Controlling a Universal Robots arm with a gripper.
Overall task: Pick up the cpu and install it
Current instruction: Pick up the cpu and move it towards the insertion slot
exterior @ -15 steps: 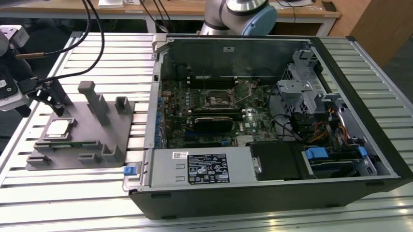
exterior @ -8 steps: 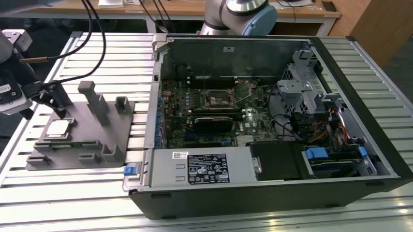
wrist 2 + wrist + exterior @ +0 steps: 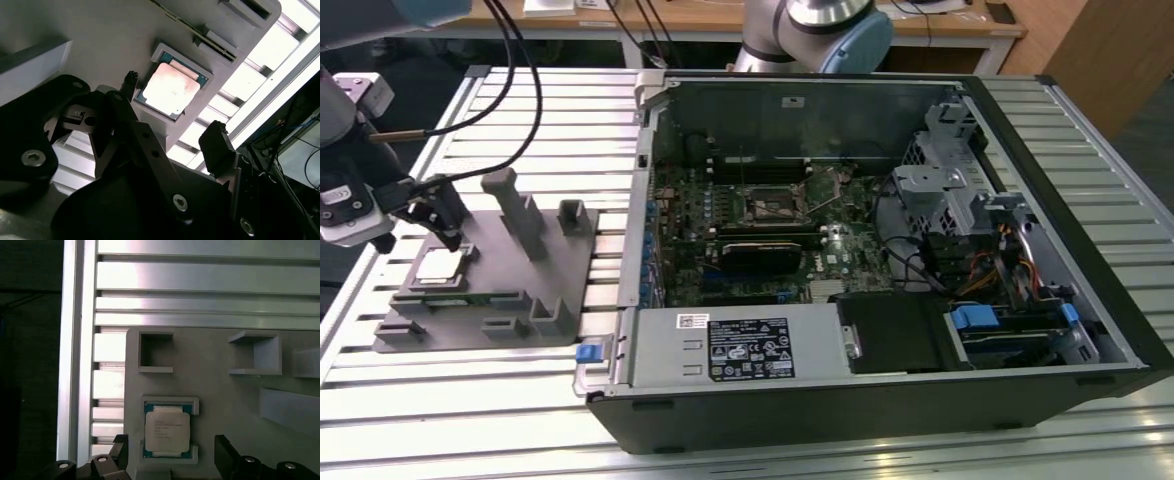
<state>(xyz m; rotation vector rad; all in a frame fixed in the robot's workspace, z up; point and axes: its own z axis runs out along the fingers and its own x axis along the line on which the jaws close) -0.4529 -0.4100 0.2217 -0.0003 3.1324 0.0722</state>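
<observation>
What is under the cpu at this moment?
The cpu rests in a framed pocket of the grey fixture, which lies on the slatted table. The pocket's floor under the chip is covered.

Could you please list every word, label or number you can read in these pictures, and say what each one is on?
cpu: faint printed lines on its pale top in the first wrist view, too small to read.
Large label on the silver box in the exterior view: print too small to read.
Small white sticker beside that label: unreadable.
No text can be quoted.
</observation>
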